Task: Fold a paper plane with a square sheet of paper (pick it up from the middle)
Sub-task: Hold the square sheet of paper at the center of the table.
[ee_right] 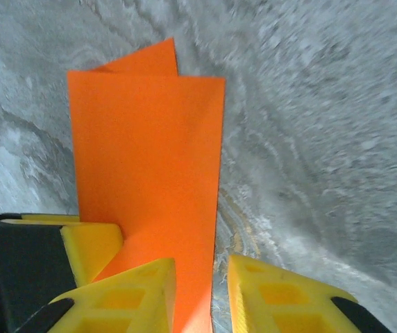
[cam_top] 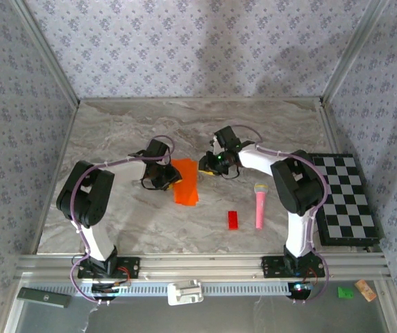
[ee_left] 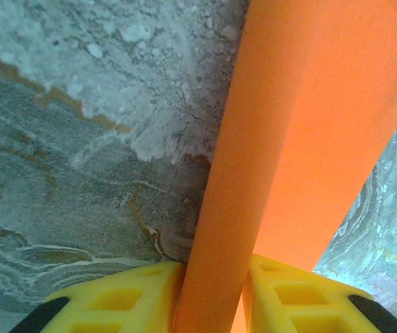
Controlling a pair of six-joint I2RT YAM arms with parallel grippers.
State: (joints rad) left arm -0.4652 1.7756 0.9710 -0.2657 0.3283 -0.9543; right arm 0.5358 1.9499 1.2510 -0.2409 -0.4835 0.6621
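Folded once in half, the orange sheet [ee_right: 150,152] awaits its nose and wing folds; the left hand [ee_left: 212,295] is parted at its crease, the right hand [ee_right: 202,295] straddles an edge, narrowly parted.

Thin matt paper [cam_top: 186,182], a smooth marble-look table [cam_top: 129,125], moulded plastic fingers [ee_left: 115,305], and a ribbed metal rail [cam_top: 205,265] at 6 o'clock.

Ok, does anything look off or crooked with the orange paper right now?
Yes. The square sheet of paper, folded over, is misaligned: in the right wrist view a corner of the other layer pokes out, slanted, past the far edge.
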